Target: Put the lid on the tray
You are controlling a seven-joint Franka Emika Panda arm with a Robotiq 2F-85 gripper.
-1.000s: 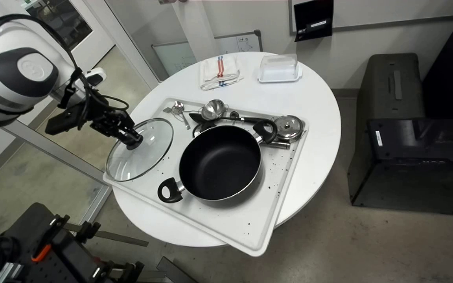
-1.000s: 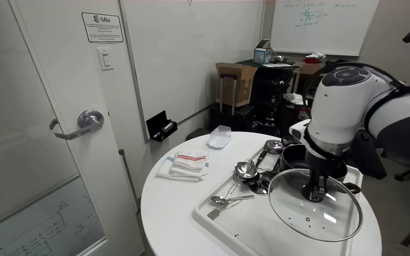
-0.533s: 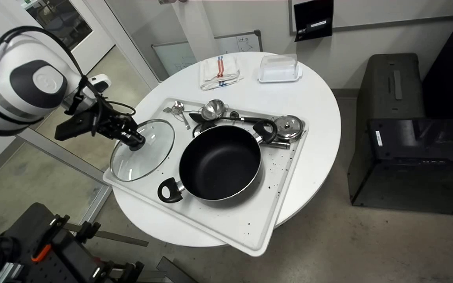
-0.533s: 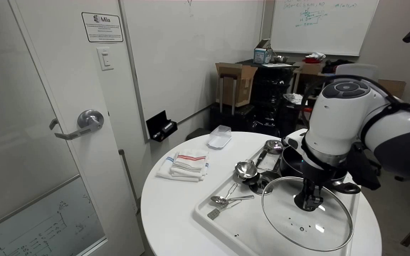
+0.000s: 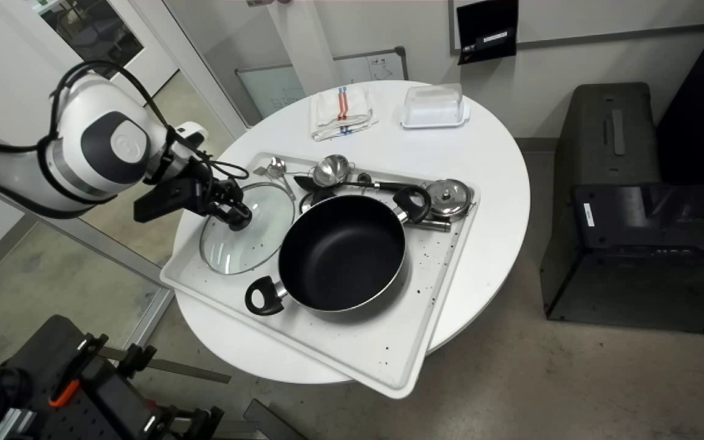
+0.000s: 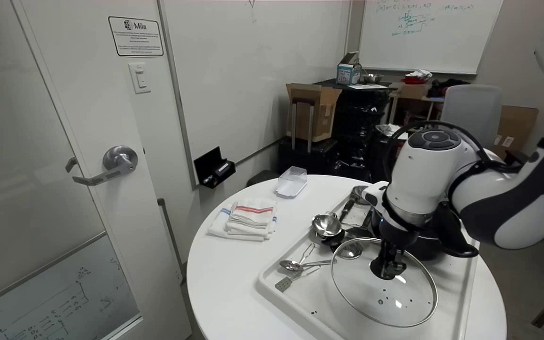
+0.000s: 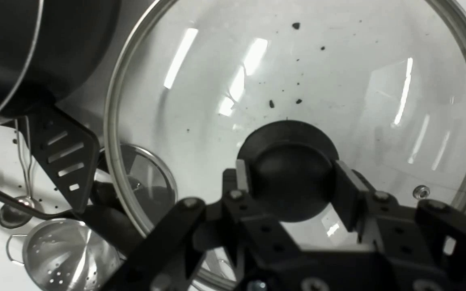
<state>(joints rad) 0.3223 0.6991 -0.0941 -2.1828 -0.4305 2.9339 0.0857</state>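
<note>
The lid (image 5: 269,220) is round clear glass with a thin metal rim and a dark knob. It is over the left part of the white rectangular tray (image 5: 382,360), beside the black pot. In the other views the lid (image 6: 409,302) (image 7: 200,121) shows the tray's specks through its glass. My gripper (image 5: 239,221) is shut on the lid's knob, one finger on each side of it in the wrist view (image 7: 293,178). The lid looks low over the tray (image 6: 328,302); I cannot tell whether its rim touches.
A black two-handled pot (image 5: 343,256) stands mid-tray, close to the lid's rim. A small colander (image 5: 331,171), a slotted black turner (image 7: 63,151), small spoons (image 6: 293,265) and a small steel lid (image 5: 448,197) lie along the tray's back. A folded towel (image 5: 341,113) and butter dish (image 5: 432,109) are on the table.
The arm has carried the lid inward over the tray, closer to the pot, and lower. The grip on the knob stays the same. The pot and utensils have not moved.
</note>
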